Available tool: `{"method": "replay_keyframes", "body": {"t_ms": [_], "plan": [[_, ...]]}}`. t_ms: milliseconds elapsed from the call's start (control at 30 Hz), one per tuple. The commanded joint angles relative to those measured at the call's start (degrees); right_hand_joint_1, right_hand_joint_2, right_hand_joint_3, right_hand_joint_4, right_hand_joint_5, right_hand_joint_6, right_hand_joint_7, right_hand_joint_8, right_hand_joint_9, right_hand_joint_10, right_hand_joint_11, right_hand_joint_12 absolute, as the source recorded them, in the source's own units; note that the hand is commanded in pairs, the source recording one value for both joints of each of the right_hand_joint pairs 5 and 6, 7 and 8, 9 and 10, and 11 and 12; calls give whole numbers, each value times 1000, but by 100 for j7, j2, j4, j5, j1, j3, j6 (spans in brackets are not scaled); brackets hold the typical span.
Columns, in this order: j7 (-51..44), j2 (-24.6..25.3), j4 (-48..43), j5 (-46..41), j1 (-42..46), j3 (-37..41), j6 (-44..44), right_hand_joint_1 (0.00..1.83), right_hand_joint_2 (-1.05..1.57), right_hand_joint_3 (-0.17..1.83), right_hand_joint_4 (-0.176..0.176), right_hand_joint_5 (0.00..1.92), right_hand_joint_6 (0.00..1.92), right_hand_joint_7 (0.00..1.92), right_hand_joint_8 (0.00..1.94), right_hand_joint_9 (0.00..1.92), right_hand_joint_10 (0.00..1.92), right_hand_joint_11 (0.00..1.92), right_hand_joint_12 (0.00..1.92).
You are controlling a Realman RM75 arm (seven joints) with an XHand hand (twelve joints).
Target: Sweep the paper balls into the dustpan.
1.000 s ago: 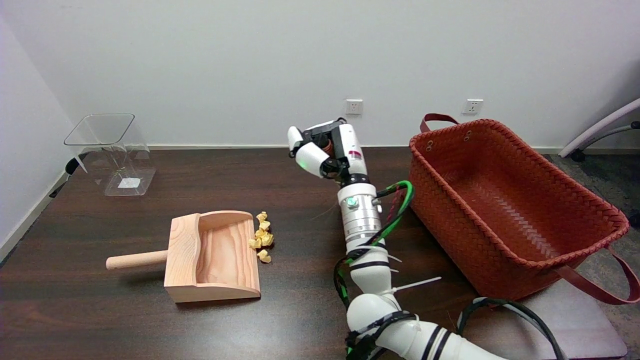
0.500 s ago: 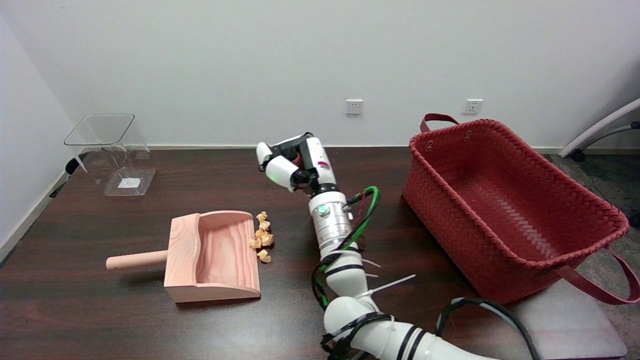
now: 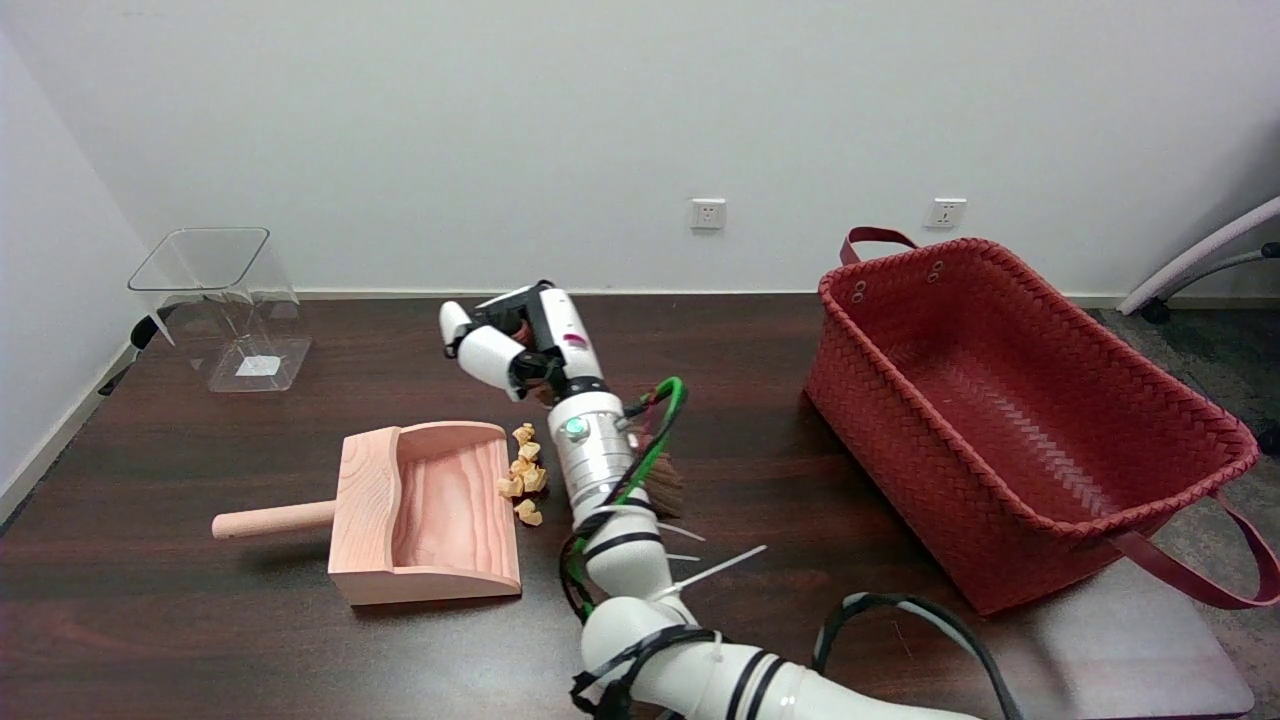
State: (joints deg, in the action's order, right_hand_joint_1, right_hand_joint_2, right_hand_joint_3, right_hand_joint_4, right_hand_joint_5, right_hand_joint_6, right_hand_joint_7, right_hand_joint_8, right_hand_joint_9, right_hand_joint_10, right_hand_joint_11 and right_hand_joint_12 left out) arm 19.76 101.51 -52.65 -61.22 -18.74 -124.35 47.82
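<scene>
Several yellow paper balls [image 3: 525, 470] lie in a small heap at the open right mouth of the wooden dustpan [image 3: 430, 510], whose handle points left. My right hand [image 3: 515, 335] hovers just above and behind the heap, its fingers curled around the brown handle of a small brush. The brush's dark bristles [image 3: 662, 487] show low beside my forearm, to the right of the balls. The rest of the brush is hidden behind the wrist.
A big red woven basket [image 3: 1010, 400] fills the table's right side. At the far left stands a clear plastic container [image 3: 225, 300]. The arm's cables [image 3: 900, 610] trail over the table near the front edge.
My right arm has swung left from near the basket, bringing the hand close above the paper balls. The brush bristles have come into sight beside the forearm. Balls and dustpan have not moved.
</scene>
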Motion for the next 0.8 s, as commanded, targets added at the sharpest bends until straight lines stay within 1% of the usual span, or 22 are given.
{"method": "replay_keyframes", "body": {"t_ms": [33, 200, 367, 567, 800], "plan": [[493, 800, 724, 103, -443, -73, -553, 760, 1571, 965, 0, 1920, 1920, 1920, 1920, 1920, 1920, 1920, 1920], [871, 901, 678, 103, -369, -141, -495, 735, 1571, 824, 0, 1920, 1920, 1920, 1920, 1920, 1920, 1920, 1920], [1577, 1020, 585, 107, -262, -245, -434, 697, 1571, 719, 0, 1920, 1920, 1920, 1920, 1920, 1920, 1920, 1920], [1598, 1158, 344, 386, -228, -320, -341, 675, 1571, 605, 0, 1920, 1920, 1920, 1920, 1920, 1920, 1920, 1920], [1541, 1162, -38, 376, -261, -317, -229, 665, 1571, 487, 0, 1920, 1920, 1920, 1920, 1920, 1920, 1920, 1920]]}}
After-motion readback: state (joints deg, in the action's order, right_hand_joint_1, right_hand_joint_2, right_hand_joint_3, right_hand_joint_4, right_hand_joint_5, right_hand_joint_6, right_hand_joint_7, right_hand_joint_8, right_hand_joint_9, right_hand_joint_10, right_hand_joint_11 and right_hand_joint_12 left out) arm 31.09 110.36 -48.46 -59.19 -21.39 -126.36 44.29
